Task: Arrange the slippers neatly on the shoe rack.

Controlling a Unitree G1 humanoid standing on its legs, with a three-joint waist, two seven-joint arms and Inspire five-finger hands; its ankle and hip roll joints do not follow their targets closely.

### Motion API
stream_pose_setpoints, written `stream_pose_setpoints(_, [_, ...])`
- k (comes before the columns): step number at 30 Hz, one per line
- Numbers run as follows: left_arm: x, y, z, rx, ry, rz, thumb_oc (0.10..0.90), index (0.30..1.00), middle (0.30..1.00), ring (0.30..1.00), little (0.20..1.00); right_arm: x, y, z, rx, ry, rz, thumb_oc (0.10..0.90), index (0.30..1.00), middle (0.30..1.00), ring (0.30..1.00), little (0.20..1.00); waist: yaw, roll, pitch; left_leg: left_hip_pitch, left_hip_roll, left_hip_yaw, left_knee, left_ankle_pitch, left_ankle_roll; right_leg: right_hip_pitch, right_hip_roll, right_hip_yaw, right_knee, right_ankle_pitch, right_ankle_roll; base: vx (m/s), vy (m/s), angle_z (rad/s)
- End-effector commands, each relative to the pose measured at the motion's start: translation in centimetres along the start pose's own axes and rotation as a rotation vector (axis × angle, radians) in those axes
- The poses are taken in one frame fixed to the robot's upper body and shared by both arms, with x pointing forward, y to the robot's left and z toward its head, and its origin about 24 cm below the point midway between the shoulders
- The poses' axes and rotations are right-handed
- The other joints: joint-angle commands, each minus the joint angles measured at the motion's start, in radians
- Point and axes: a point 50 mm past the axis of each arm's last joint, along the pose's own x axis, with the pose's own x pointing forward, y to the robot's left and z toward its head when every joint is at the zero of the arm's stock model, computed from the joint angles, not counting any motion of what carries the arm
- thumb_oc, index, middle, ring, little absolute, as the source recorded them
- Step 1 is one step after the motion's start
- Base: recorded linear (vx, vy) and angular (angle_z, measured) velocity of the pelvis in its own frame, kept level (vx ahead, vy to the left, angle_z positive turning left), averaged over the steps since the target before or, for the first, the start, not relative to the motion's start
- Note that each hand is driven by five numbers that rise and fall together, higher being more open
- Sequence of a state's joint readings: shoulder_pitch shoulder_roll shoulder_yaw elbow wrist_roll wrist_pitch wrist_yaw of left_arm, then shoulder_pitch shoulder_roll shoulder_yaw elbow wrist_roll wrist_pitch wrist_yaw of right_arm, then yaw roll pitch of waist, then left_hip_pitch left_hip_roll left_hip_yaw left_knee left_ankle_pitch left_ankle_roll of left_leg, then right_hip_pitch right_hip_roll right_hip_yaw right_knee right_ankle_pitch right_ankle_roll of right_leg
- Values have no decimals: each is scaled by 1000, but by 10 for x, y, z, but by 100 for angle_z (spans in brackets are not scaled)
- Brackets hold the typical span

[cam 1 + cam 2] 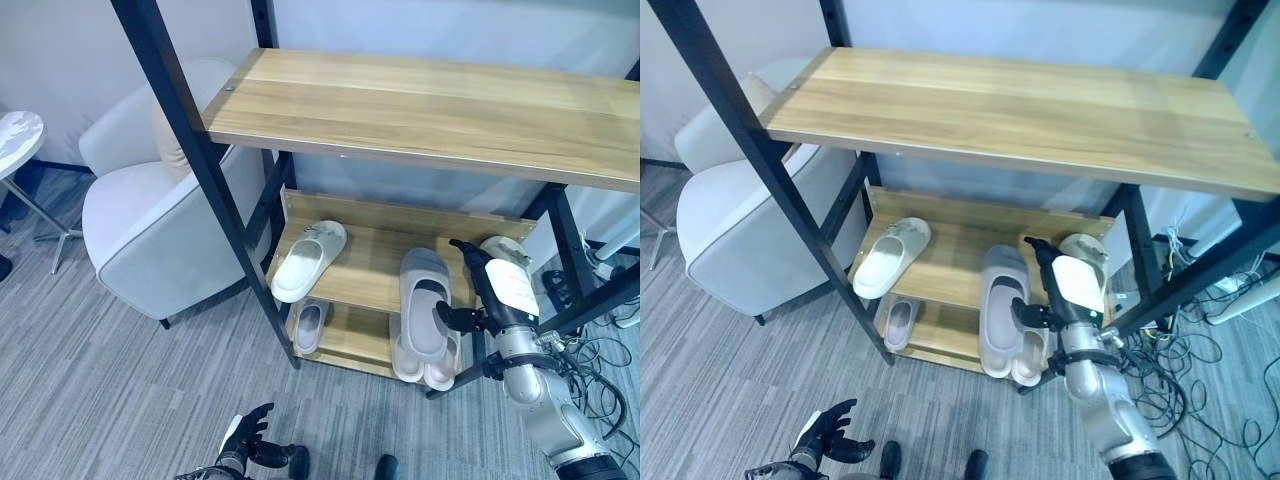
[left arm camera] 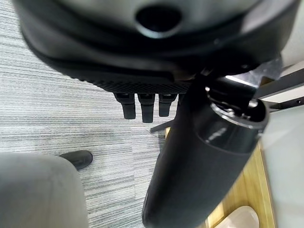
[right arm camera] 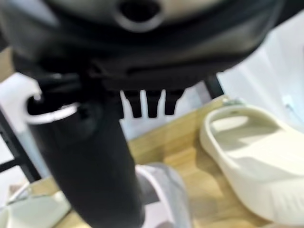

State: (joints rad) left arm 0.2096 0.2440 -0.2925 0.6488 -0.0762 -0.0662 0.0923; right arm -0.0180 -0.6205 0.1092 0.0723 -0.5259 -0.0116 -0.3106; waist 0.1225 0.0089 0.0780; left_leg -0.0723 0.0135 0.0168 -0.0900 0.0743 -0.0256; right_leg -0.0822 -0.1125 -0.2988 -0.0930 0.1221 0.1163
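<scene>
Slippers are spread over two levels of the shoe rack [image 1: 420, 215], and I can count five or six of them. On the middle shelf [image 1: 370, 262] there are three: a white slipper [image 1: 310, 260] lying at the left side with its toe toward the back, a grey slipper [image 1: 424, 300] near the middle that hangs partly over the front edge, and a cream slipper [image 1: 503, 248] at the right side near the back. On the lowest shelf [image 1: 345, 335] I see one small pale slipper [image 1: 309, 325] at the left, and a pale pair [image 1: 425, 365] just under the grey slipper, partly hidden by it.

The right hand [image 1: 478, 290] is at the middle shelf, between the grey slipper and the cream slipper. Its fingers are stretched forward and nearly straight, and its thumb points toward the side of the grey slipper, touching it or very close; I cannot tell which. It grips nothing. In the right wrist view the cream slipper [image 3: 256, 156] lies just beside this hand.

The left hand [image 1: 245, 440] is low, above the grey carpet [image 1: 120, 400], well apart from the rack, with relaxed, spread fingers and nothing in it.

One wide wooden top shelf [image 1: 430, 110] covers the rack. One white armchair [image 1: 150, 210] stands to the left of the rack, and one small round table [image 1: 15, 140] is further left.
</scene>
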Motion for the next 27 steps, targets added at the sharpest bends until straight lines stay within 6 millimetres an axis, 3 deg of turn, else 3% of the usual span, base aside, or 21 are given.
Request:
stream_pose_setpoints(1, [3,-7,15,50,-90,-44,800,900,900,900,900,32,-56,16,-97,-137,-245,800,900,900,900,900,34,5,-38,-44,-11,-86,3,-16,-58,-3,-7,46,6,-48,85,0,-6,3])
stream_pose_setpoints(7, [5,-9,17,65,-93,-58,800,900,900,900,900,41,-54,19,-114,-145,-238,800,900,900,900,900,43,0,-37,-48,-11,-92,3,-15,-61,-7,-7,40,6,-48,84,-2,1,6])
stream_pose_setpoints(8, [5,-9,17,72,-94,-65,800,900,900,900,900,46,-54,19,-123,-140,-230,460,389,389,389,389,50,-1,-39,-48,-12,-93,3,-15,-63,-4,-6,34,6,-49,83,-2,1,5])
stream_pose_setpoints(10, [5,-9,17,73,-93,-64,800,900,900,900,900,48,-54,19,-127,-140,-228,400,300,300,300,300,51,-2,-40,-47,-11,-94,3,-15,-64,-3,-6,33,6,-50,83,0,-1,10])
stream_pose_setpoints(27, [0,-4,6,59,-54,-62,800,900,900,900,900,53,-52,21,-136,-153,-178,400,300,300,300,300,56,6,-54,-25,-6,-93,3,-12,-73,21,-6,19,6,-53,83,-4,-3,3])
